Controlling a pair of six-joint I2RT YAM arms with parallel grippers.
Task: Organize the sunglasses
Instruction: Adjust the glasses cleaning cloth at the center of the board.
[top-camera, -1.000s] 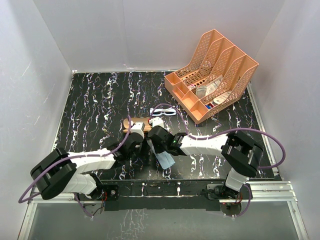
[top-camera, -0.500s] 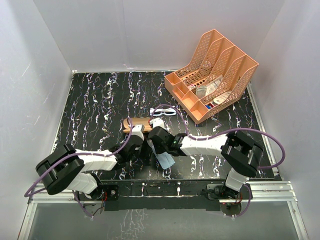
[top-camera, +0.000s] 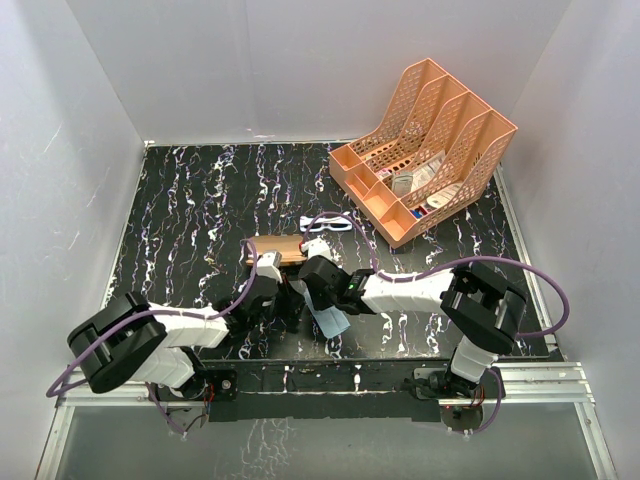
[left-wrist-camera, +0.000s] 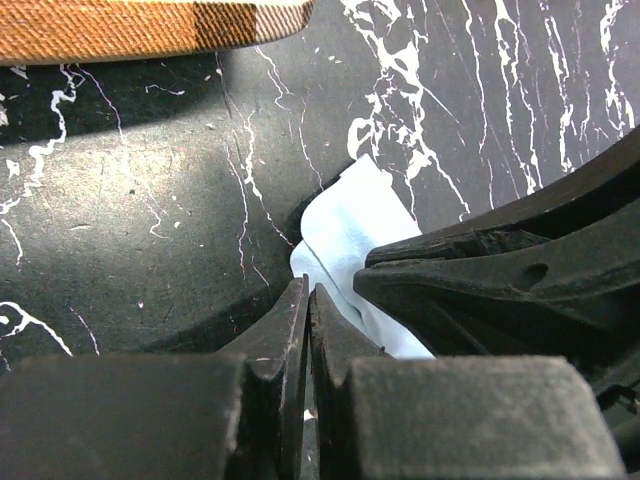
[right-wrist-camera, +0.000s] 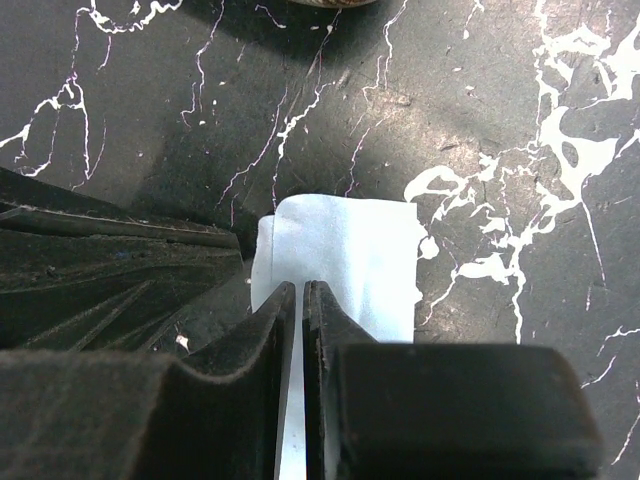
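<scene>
Plain white walls (top-camera: 250, 70) enclose a black tabletop (top-camera: 190, 200) (veined white like marble), evenly lit.

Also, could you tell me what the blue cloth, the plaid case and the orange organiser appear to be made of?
The cloth looks like thin soft fabric, possibly microfibre, matte: it lies limp with a doubled edge. The plaid case seems fabric-covered, showing woven stripes; its core is hidden. The organiser looks like rigid moulded plastic, slightly glossy, with perforated walls.
</scene>
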